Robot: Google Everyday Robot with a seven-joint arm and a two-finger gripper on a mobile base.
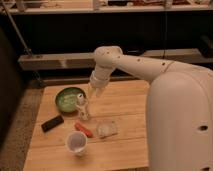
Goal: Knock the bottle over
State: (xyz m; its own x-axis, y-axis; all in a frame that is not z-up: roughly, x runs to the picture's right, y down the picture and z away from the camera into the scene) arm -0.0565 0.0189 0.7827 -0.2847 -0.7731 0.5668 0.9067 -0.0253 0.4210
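Near edge of counter (pixel 129 114): paper cup (pixel 76 142), then orange item (pixel 84 129) + crumpled wrapper (pixel 106 129) are lying just in front of the bottle (pixel 82 106), which is standing upright mid-counter, green bowl (pixel 69 98) just behind it. Bottle is looking light, slim, stiff, prob. slick, so I'm judging a side push near the cap beats a grasp; bare wood on the side away from the bowl is giving fall room. Hand (pixel 96 90) is hovering just above the cap, apparently carrying nothing; opening: partway.
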